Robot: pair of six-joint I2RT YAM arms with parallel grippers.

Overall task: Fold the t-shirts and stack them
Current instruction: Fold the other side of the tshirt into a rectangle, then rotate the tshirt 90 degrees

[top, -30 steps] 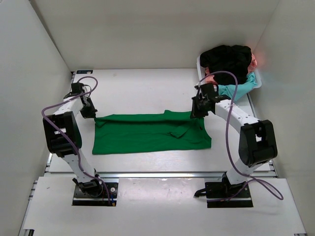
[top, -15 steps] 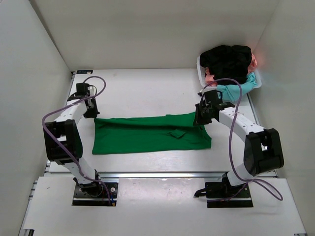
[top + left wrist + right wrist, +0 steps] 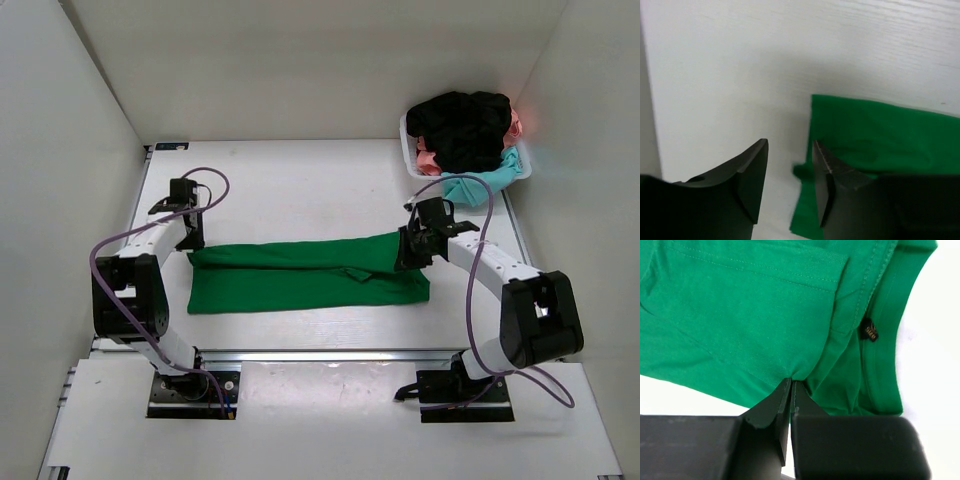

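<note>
L gripper [image 3: 790,144]: jaws apart, hold on cloth not confirmed | R gripper [image 3: 791,383]: pinched onto green t-shirt [image 3: 300,278], mid-table | 1st fold judged underway, none stacked | other t-shirts [image 3: 465,128] left in basket [image 3: 407,150]

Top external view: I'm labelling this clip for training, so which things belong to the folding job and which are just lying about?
Job: green t-shirt on the table, pinched by the right claw; black t-shirt, pink t-shirt and light teal t-shirt, heaped in the white plastic basket.
Lying about: only the white plastic basket itself, which just holds the waiting shirts.
</note>
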